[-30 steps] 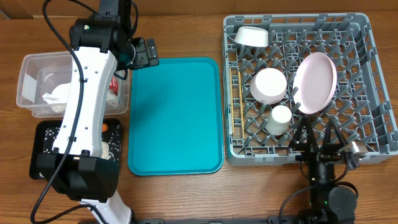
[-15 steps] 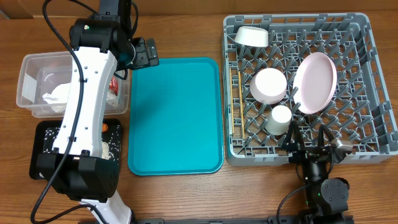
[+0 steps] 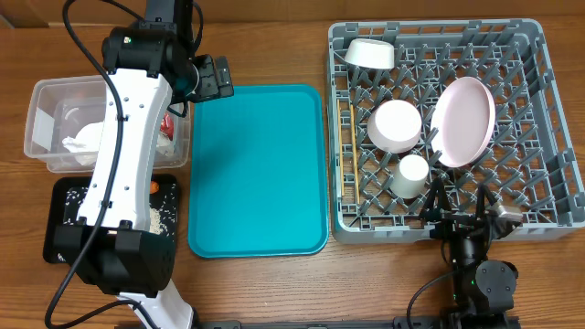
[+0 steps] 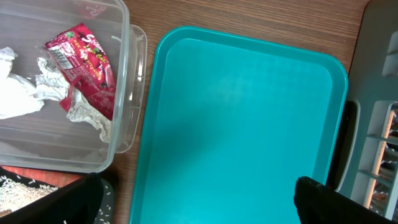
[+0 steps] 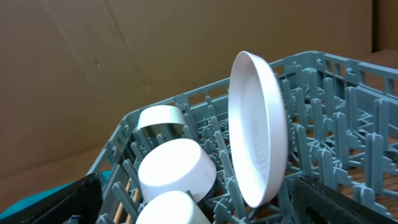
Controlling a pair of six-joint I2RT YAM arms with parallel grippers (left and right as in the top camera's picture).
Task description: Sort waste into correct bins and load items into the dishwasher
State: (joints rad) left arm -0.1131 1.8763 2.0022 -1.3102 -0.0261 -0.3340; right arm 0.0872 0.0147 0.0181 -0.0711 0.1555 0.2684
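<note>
Right, treat plate [image 5: 258, 124] as stiff, slick, breakable: stands on edge between rack [image 3: 539, 55] pegs beside bowls [image 3: 395, 126], so pinch upper rim. Treat wrapper [image 4: 84, 62] in tub [image 4: 122, 74] as light, crushable. Reading left hand [image 4: 198, 202], right hand [image 3: 460, 203] as spread, empty.

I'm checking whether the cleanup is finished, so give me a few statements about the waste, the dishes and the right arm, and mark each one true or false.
1. The pink plate stands on edge in the grey rack. True.
2. The red wrapper lies in the black tray. False: it lies in the clear tub.
3. The right tool grips the white cup. False: it is open, and the cup sits in the rack.
4. Rice grains lie in the black tray. True.
</note>
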